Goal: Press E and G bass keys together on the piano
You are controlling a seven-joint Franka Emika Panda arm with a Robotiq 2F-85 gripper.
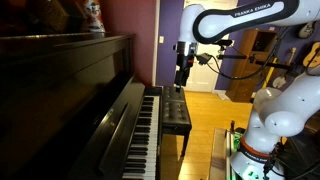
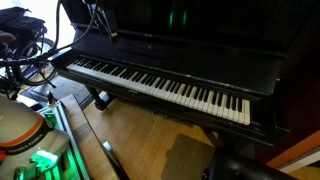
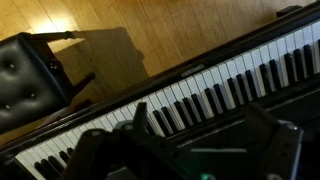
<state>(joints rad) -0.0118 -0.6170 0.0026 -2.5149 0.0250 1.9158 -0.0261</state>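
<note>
The piano (image 1: pixel 70 90) is seen along one side of a wooden floor (image 1: pixel 205 115), its lid raised and the long row of keys (image 2: pixel 160 85) laid bare from end to end. In an exterior view the gripper (image 1: pixel 183 78) is held above the far end of the keyboard, clear of the keys, with open air on all sides of it. In the wrist view the keys (image 3: pixel 220 85) are crossed diagonally from the lower left corner to the upper right edge. The dark fingers (image 3: pixel 100 155) are seen spread apart along the bottom edge, and nothing is held between them.

The front edge of the keyboard is left free along most of its length. Room for moving is given above the keys, bounded at the back by the upright front panel (image 2: pixel 200 40) of the piano and below by the key-bed lip.

A black padded bench (image 1: pixel 175 112) is placed just beside the front edge of the keyboard, lower than the keys. In the wrist view it (image 3: pixel 25 85) is found at the left edge, apart from the fingers. The robot's white base (image 1: pixel 270 120) is set close beside the piano, in front of the keyboard. In an exterior view it (image 2: pixel 20 130) is seen at the lower left corner, with looped cables (image 2: pixel 30 55) gathered near the left end of the keyboard. Small objects (image 1: pixel 92 18) are stood on the piano's top edge, too blurred to be named. A purple wall (image 1: pixel 145 40) is seen behind the far end.
</note>
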